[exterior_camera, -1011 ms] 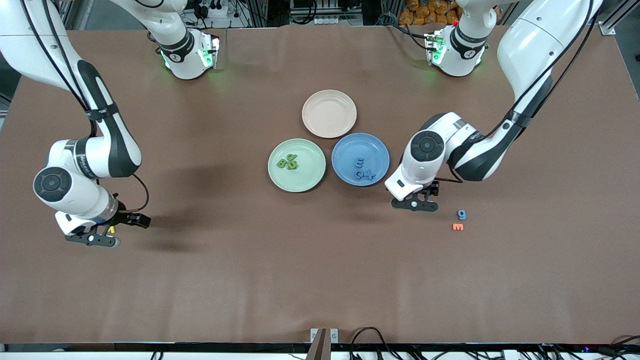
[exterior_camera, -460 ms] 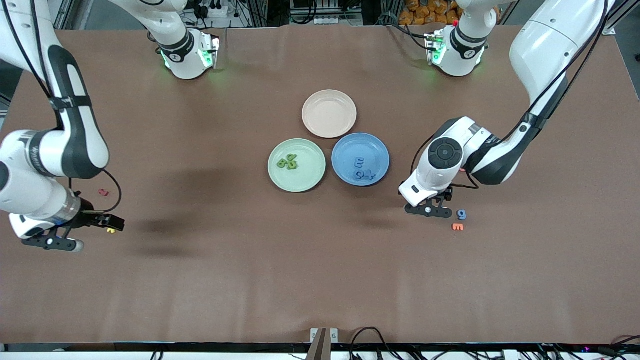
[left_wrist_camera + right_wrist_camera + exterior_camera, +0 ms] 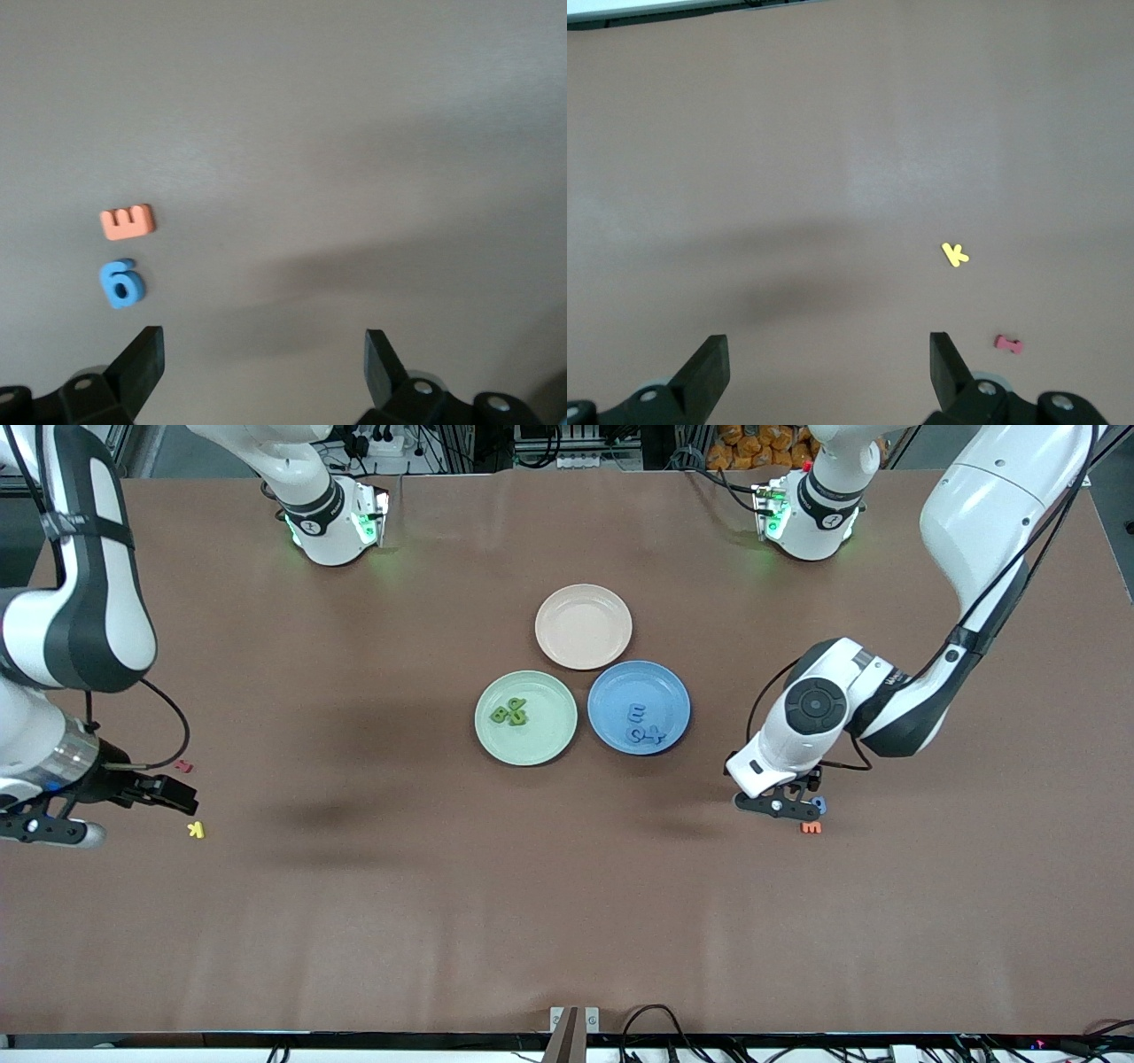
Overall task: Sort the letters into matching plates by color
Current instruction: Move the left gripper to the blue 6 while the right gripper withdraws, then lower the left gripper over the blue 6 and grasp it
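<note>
Blue "E" point(image 3: 635, 712), yellow "K" point(image 3: 196, 830)

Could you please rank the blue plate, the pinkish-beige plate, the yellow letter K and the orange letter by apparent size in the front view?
1. The round matte blue plate and round pinkish-beige plate look alike, so they tie.
2. The small chunky orange letter and tiny yellow letter K are far smaller; too close to rank.

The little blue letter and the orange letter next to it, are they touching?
Apart. The left wrist view shows a strip of bare table between the small blue letter and the small orange letter.
</note>
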Controlling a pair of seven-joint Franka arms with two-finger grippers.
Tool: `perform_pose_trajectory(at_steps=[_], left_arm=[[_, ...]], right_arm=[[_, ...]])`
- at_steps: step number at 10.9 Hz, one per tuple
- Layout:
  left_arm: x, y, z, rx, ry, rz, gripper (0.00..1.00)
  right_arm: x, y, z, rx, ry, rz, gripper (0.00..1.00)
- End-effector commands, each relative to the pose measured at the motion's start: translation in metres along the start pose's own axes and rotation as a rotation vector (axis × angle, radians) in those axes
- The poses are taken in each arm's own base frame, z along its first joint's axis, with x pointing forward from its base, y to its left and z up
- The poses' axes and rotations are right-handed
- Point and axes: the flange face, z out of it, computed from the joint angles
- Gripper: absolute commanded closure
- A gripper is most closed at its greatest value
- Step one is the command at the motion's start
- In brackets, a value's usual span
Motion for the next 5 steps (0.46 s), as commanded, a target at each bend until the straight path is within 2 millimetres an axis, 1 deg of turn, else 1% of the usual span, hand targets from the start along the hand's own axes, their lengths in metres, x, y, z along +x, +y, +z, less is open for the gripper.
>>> perform_pose_trajectory(at_steps=[1, 2, 4, 5], left_arm=[[0.002, -0.01, 0.001, -0.005, 0.006, 0.049, 0.0], [0.003, -0.01, 0.0, -0.005, 0.007, 0.051, 0.0], [0.002, -0.012, 0.006, -0.008, -0.001, 0.095, 0.0], [0.004, -0.029, 0.011, -0.016, -0.001, 0.1, 0.0]], right_arm=[[-0.017, 0.002, -0.056, 0.019, 0.032, -0.015, 0.0], [-0.021, 0.001, -0.072, 0.02, 0.035, -0.016, 0.0], [-0.022, 0.003, -0.106, 0.006, -0.005, -0.019, 0.0], [-0.025, 0.003, -0.119, 0.004, -0.034, -0.017, 0.0]])
